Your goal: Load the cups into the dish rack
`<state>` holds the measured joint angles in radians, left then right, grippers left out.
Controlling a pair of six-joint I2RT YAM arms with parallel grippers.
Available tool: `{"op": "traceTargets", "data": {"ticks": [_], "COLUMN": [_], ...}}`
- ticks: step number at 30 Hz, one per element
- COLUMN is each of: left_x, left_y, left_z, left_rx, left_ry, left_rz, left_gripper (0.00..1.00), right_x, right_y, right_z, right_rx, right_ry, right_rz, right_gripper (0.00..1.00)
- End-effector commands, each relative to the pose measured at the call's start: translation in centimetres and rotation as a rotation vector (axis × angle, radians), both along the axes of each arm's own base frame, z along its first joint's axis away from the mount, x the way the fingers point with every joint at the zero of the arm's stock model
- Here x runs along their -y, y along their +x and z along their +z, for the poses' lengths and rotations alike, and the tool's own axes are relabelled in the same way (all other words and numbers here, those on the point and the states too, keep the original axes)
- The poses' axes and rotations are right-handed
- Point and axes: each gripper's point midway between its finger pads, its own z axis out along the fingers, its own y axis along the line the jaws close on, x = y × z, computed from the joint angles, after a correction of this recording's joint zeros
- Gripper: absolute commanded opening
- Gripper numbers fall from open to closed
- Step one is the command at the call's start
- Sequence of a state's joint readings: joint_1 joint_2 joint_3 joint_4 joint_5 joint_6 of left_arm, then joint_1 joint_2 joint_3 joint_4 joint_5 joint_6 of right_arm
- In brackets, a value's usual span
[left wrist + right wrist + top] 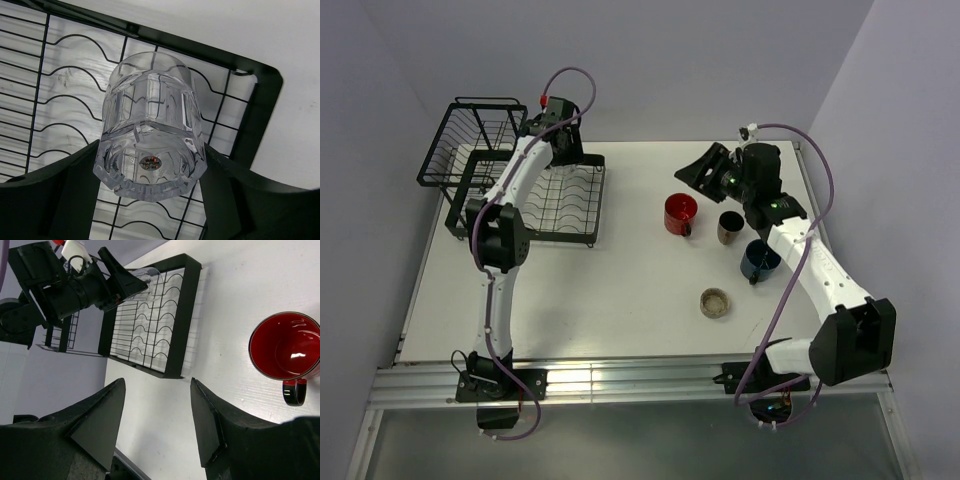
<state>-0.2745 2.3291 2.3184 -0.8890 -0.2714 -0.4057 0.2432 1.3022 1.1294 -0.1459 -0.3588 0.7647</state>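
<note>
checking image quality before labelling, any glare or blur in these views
Top external: even light, glare strip on the near rail. Left wrist: clear glass sharp, bending the dish rack wires behind it. Right wrist: small highlight inside the red mug.

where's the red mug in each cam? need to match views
Top external: red mug, right of centre.
Left wrist: not in it.
Right wrist: red mug at the right edge, handle toward the bottom.
Shared landmark: dish rack, in all three views.
</note>
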Motion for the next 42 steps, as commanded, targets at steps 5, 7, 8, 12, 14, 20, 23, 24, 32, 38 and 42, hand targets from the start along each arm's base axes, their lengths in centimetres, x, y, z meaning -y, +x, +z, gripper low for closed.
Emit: {"op": "traceTargets", "data": {"ticks": [5, 7, 8, 12, 14, 20, 23, 24, 32, 38, 42], "left_x": [-2.6, -2.9, -2.9, -3.2, -3.5, -3.7, -3.6, -3.5, -3.6, -3.6, -3.6], "left_y": [1.7, 1.8, 1.9, 1.9, 1.9, 1.8, 1.7, 1.6, 1.1, 1.0, 1.0], "left_z": [1.6, 1.5, 1.4, 0.6, 0.1, -0.8, -1.5, -1.8, -2.6, -3.4, -3.7], "left_rx": [0.068, 0.066, 0.064, 0.048, 0.037, 0.022, 0.006, 0.000, -0.017, -0.030, -0.030], "left_ry": [0.020, 0.018, 0.014, 0.023, 0.023, 0.018, 0.012, 0.009, 0.004, 0.006, 0.009], "left_rz": [0.057, 0.059, 0.058, 0.062, 0.064, 0.073, 0.071, 0.069, 0.077, 0.080, 0.084], "left_gripper": [0.00, 0.00, 0.01, 0.02, 0.03, 0.09, 0.10, 0.11, 0.13, 0.38, 0.59], "right_x": [-0.4, -0.4, -0.5, -0.5, -0.5, -0.7, -0.7, -0.8, -1.1, -1.1, -1.2], "right_y": [0.4, 0.4, 0.4, 0.4, 0.5, 0.6, 0.7, 0.7, 0.9, 1.0, 1.0], "right_z": [-0.3, -0.5, -0.7, -1.2, -1.4, -2.0, -2.3, -2.5, -3.2, -3.8, -4.0], "right_rx": [0.016, 0.012, 0.010, 0.002, -0.005, -0.016, -0.022, -0.025, -0.035, -0.048, -0.051], "right_ry": [-0.017, -0.019, -0.022, -0.025, -0.026, -0.029, -0.031, -0.030, -0.032, -0.042, -0.043], "right_rz": [0.014, 0.016, 0.017, 0.017, 0.020, 0.025, 0.026, 0.026, 0.034, 0.034, 0.035], "right_gripper": [0.63, 0.63, 0.63, 0.63, 0.63, 0.63, 0.63, 0.63, 0.63, 0.63, 0.63]}}
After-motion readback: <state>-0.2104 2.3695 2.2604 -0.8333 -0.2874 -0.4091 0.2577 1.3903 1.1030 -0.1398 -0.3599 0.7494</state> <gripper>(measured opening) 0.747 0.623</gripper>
